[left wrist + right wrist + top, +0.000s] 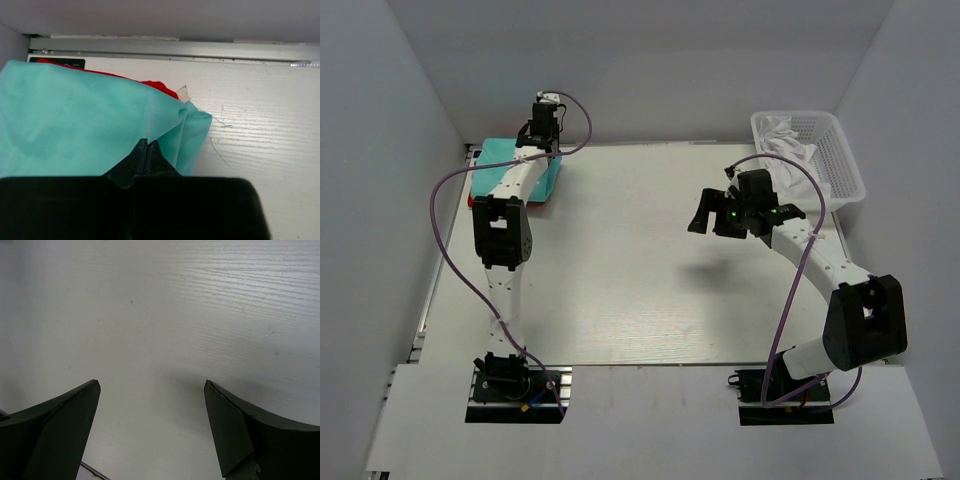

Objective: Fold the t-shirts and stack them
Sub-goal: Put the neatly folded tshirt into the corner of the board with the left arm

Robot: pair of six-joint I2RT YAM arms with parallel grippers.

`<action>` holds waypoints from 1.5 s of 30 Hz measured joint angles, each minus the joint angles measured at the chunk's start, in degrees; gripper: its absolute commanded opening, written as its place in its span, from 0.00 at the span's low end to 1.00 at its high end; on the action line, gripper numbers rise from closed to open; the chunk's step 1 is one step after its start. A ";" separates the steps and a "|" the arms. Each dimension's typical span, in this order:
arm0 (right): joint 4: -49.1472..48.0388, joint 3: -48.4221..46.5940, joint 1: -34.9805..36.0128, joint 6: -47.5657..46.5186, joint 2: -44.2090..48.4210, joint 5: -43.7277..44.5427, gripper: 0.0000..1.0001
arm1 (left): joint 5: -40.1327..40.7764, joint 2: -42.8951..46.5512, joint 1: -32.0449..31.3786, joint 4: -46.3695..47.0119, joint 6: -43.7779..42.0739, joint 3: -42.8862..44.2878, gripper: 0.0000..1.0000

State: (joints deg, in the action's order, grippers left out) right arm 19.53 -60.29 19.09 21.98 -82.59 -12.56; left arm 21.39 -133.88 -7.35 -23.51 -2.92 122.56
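Left wrist, left tool (148, 143) clenched at mint t-shirt (75, 125) edge, right tool (152, 385) released

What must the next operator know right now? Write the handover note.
Left pincer: shut, tips at the edge of the folded mint-teal t-shirt; grip on cloth unclear.
Right pincer: open, empty, over the table.
Done: mint-teal t-shirt lies on the red t-shirt, far-left corner.
To do: white cloth in the white lattice basket, possibly more to fold.
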 measured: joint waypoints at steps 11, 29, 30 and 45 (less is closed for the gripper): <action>0.00 0.00 0.00 0.02 0.00 -0.02 0.90 | -3.43 -3.26 -0.48 -0.68 -1.40 -0.72 1.00; -0.48 -0.02 -0.02 -0.04 0.61 -2.40 0.90 | -3.19 27.32 -1.05 -12.28 10.54 -14.21 1.00; -0.70 0.15 0.00 0.09 1.25 -2.49 0.90 | -3.17 32.22 -1.07 -12.87 12.61 -16.96 1.00; -4.55 13.79 -0.02 2.03 18.99 -1.36 0.90 | -3.82 71.63 -1.42 -22.05 28.89 -52.65 1.00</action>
State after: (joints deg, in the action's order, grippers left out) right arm 14.98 -46.50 19.07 24.01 -63.59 -13.91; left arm 17.56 -62.26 -8.78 -45.56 25.98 69.91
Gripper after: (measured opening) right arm 0.901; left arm 0.997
